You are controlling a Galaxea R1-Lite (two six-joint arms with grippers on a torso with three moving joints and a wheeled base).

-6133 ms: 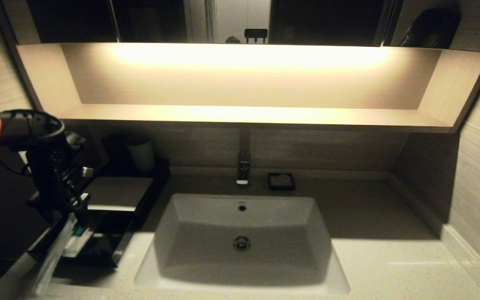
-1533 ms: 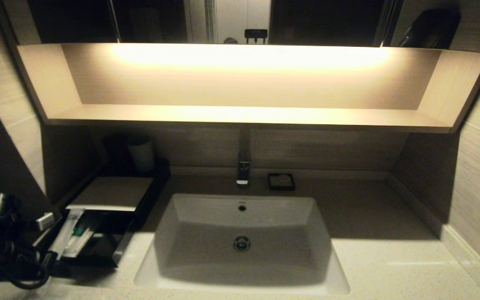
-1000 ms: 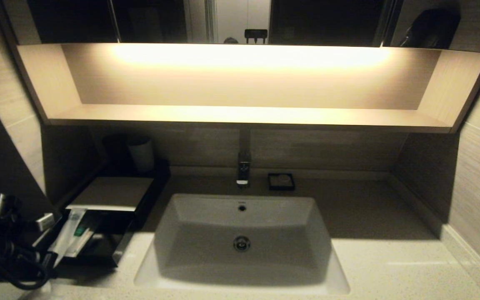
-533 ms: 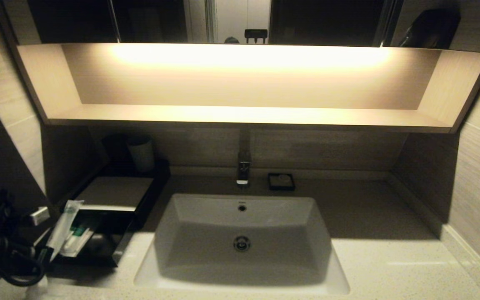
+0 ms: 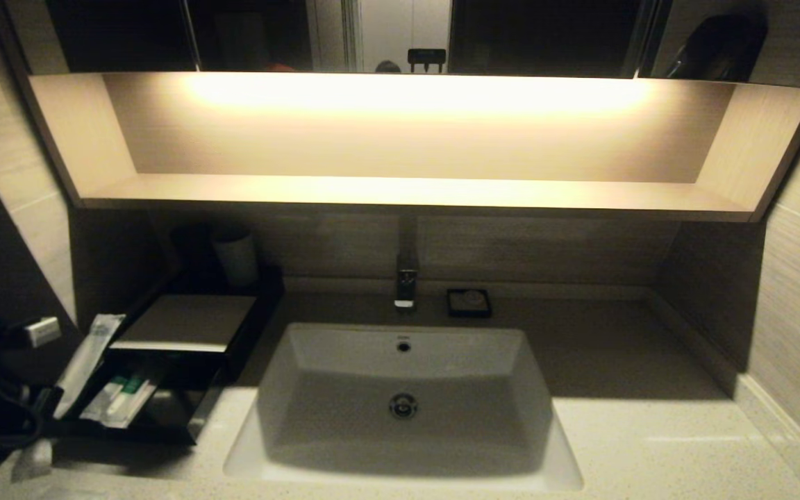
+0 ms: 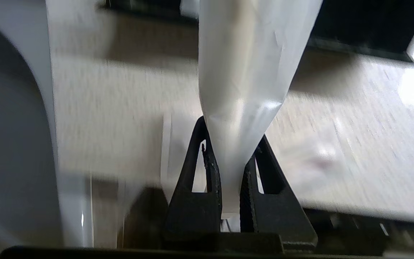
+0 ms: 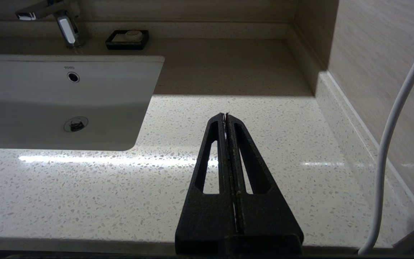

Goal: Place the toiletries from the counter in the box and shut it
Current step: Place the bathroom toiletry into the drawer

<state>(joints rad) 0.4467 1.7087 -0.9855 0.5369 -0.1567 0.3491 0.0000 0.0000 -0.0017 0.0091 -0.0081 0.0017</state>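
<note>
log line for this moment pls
left gripper: shut on clear-wrapped toiletry | drawer: open, two items inside | right gripper: shut, parked

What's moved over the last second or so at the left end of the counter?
The left hand, shut on a clear-wrapped packet, lifted it from the drawer edge, up and leftward. Two packets remain in the open drawer; the right hand stays parked, shut.

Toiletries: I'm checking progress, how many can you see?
At least 4: one clear-wrapped packet held by the left gripper beside the box, two in its open drawer, at least one on the counter in front; more may be hidden.
</note>
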